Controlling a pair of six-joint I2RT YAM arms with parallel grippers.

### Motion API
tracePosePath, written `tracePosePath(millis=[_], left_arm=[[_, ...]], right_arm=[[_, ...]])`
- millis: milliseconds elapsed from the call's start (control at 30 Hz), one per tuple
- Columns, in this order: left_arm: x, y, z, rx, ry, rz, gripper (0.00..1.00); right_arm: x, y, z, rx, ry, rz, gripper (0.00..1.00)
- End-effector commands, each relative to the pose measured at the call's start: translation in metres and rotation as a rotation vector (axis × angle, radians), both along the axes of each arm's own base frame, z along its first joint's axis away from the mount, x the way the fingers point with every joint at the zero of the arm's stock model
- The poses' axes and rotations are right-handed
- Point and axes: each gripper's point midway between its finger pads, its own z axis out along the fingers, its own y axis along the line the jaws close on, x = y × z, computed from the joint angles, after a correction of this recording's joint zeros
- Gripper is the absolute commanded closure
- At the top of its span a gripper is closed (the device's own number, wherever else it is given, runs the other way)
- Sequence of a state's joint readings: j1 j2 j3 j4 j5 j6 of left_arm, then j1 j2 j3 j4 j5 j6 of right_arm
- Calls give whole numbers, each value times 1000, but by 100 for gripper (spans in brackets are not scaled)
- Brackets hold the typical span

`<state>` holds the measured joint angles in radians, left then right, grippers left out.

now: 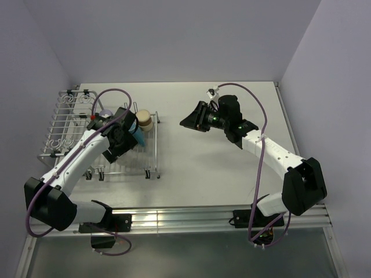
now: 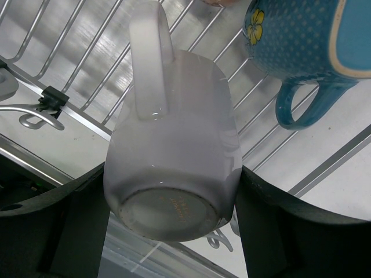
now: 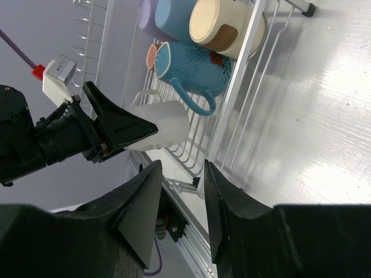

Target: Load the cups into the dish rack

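Six cups (image 3: 191,66), one dish rack (image 1: 61,124)

Top view looks down; both wrist views share the dish rack (image 1: 61,121), left closest.

The cream-white mug (image 2: 174,145) is hanging tilted in the left pincer (image 2: 174,200) over the silver wire dish rack (image 1: 62,126). The dotted blue mug (image 2: 295,40), lavender cup (image 3: 146,14), light-blue cup (image 3: 174,17), salmon cup (image 3: 152,56) and beige cup (image 3: 223,26) are lying inside it.

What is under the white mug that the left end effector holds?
Wire bars of the dish rack lie beneath the white mug; the mug hides the bars directly below it.
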<state>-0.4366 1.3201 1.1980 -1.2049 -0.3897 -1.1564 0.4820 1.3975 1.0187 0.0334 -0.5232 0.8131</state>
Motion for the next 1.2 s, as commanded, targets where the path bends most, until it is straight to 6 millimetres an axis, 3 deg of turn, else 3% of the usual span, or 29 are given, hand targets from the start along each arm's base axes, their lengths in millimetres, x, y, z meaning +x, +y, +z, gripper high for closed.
tracePosePath(millis=[0, 200, 367, 633, 867, 967, 1067, 1167], left_arm=[[12, 1, 13, -9, -62, 30, 100], [13, 2, 8, -15, -59, 28, 81], [14, 3, 2, -28, -52, 19, 80], [15, 4, -5, -42, -49, 27, 65], [19, 3, -6, -53, -59, 18, 39], [20, 4, -7, -49, -60, 17, 16], [20, 4, -6, -48, -60, 15, 2], [21, 4, -7, -47, -58, 10, 1]], right_arm=[[0, 4, -1, 1, -28, 18, 57], [1, 5, -4, 0, -21, 19, 57], [1, 5, -5, -1, -18, 21, 57], [2, 5, -10, -8, -9, 23, 57], [2, 5, -8, -12, -15, 22, 57], [3, 5, -8, -14, -16, 23, 57], [3, 6, -9, -17, -13, 25, 55], [3, 6, -7, -19, -18, 27, 53]])
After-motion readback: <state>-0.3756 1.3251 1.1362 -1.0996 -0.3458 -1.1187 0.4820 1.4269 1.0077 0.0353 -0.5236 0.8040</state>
